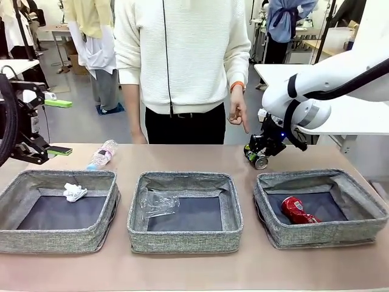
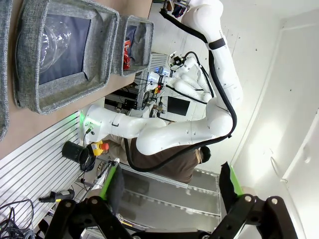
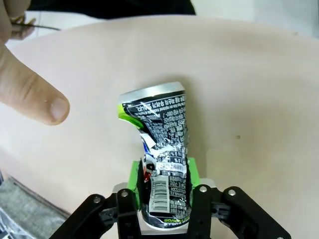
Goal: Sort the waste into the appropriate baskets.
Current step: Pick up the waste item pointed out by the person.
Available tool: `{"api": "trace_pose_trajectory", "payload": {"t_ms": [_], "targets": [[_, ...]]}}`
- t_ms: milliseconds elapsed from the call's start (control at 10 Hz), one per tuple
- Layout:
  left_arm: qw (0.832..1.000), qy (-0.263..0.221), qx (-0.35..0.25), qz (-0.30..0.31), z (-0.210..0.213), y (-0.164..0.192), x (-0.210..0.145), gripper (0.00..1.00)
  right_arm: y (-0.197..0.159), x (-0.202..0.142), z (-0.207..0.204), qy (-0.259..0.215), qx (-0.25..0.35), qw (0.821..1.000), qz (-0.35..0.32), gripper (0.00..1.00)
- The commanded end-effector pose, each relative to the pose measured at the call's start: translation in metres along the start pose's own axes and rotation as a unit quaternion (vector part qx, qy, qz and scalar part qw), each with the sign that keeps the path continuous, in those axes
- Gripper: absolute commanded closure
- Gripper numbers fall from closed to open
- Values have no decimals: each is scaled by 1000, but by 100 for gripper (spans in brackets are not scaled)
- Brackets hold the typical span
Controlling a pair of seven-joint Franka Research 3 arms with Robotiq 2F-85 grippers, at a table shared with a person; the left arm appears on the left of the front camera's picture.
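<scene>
Right pincer (image 3: 164, 186) clamped on dark can (image 3: 162, 149).

**Right wrist view.** The crushed dark can (image 3: 162, 164) carries dense white fine print on black. The print stands upright and is too small to read. A white barcode panel (image 3: 160, 191) sits near the can's lower end, and beneath it are green capitals ending in "AVOR".

**Front view.** The markings on the red can (image 1: 298, 210) and the label of the clear bottle (image 1: 102, 155) cannot be read.
</scene>
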State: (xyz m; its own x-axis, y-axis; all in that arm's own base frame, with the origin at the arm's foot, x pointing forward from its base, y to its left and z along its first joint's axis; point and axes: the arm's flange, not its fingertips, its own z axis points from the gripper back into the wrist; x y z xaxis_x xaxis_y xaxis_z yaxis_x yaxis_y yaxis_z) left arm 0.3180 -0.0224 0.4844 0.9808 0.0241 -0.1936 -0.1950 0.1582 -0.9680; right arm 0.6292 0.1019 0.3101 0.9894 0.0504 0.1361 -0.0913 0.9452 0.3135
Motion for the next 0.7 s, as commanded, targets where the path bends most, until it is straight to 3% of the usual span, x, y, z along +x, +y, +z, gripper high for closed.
{"api": "trace_pose_trajectory", "payload": {"t_ms": [0,400,500,600], "targets": [[1000,-3,-10,6,-1,-5,-1,0,0,5,-5,10,-12,1000,-9,100],[1000,-3,-10,6,-1,-5,-1,0,0,5,-5,17,-12,1000,-13,100],[1000,-3,-10,6,-1,-5,-1,0,0,2,3,16,-7,1000,-14,100],[1000,-3,-10,6,-1,-5,-1,0,0,-9,34,33,6,999,-43,100]]}}
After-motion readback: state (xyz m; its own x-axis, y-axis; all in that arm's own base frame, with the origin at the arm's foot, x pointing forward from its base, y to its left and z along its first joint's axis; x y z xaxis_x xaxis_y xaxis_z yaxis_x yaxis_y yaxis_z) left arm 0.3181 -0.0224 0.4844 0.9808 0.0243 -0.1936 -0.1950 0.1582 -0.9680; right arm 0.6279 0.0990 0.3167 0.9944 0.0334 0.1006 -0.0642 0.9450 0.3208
